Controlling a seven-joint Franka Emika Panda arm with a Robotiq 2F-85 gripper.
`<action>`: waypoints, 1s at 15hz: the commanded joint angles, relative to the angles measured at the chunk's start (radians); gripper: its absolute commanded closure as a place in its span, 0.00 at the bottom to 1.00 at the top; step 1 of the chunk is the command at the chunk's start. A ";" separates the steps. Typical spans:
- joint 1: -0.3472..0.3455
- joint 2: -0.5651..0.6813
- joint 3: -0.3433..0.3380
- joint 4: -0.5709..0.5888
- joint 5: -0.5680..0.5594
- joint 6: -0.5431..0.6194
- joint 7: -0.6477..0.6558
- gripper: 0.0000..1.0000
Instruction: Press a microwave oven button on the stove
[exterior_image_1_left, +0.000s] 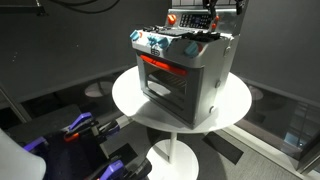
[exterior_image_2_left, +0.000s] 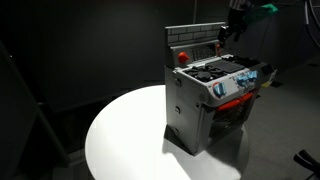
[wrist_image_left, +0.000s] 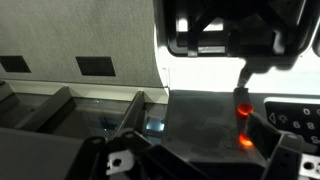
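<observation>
The small silver-grey toy stove (exterior_image_1_left: 185, 75) stands on a round white table (exterior_image_1_left: 128, 100), and both exterior views show it (exterior_image_2_left: 205, 100). It has a red bar handle, blue-white knobs and a raised back panel (exterior_image_2_left: 195, 40) with a red button (exterior_image_2_left: 182, 56). My gripper (exterior_image_2_left: 226, 38) hangs over the top of the back panel, fingers pointing down; it also shows in an exterior view (exterior_image_1_left: 212, 22). In the wrist view the fingers (wrist_image_left: 245, 82) look open and well apart, with one fingertip near a glowing red button (wrist_image_left: 243, 110). A second red glow (wrist_image_left: 243, 142) lies just beyond it.
The table (exterior_image_2_left: 120, 130) has wide bare white surface beside the stove and stands on a pedestal base (exterior_image_1_left: 175, 155). Blue and purple equipment (exterior_image_1_left: 80, 128) sits low beside the table. Dark curtains surround the scene.
</observation>
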 joint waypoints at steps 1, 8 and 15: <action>0.013 0.028 -0.015 0.051 0.004 -0.030 0.004 0.00; 0.014 0.046 -0.016 0.078 0.006 -0.039 0.003 0.00; 0.014 0.069 -0.017 0.112 0.007 -0.057 0.000 0.00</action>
